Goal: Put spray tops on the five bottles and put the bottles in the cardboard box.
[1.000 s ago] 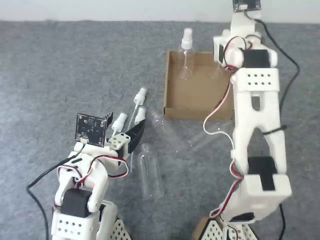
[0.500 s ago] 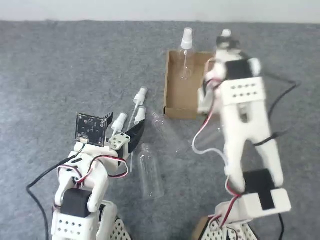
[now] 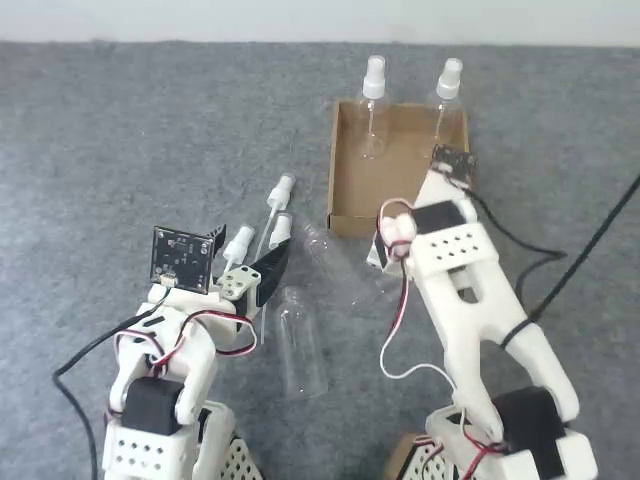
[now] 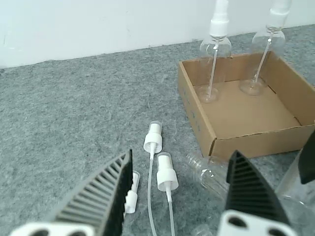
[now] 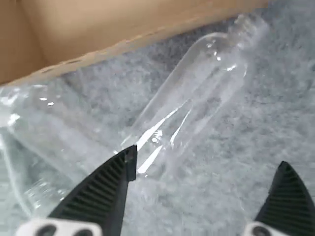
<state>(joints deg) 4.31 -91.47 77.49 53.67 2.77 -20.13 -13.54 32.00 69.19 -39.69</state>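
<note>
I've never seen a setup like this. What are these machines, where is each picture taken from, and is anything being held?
These are two small robot arms, a left arm and a right arm, on a grey table. The high view looks down on both. The other two pictures come from a camera on each wrist, looking out past that arm's own tool. The left tool is open and empty, near three loose spray tops. The right tool is open too, over a clear uncapped bottle lying by the cardboard box. Two capped bottles stand in the box, and a second uncapped bottle lies nearby. Nothing is held.
</note>
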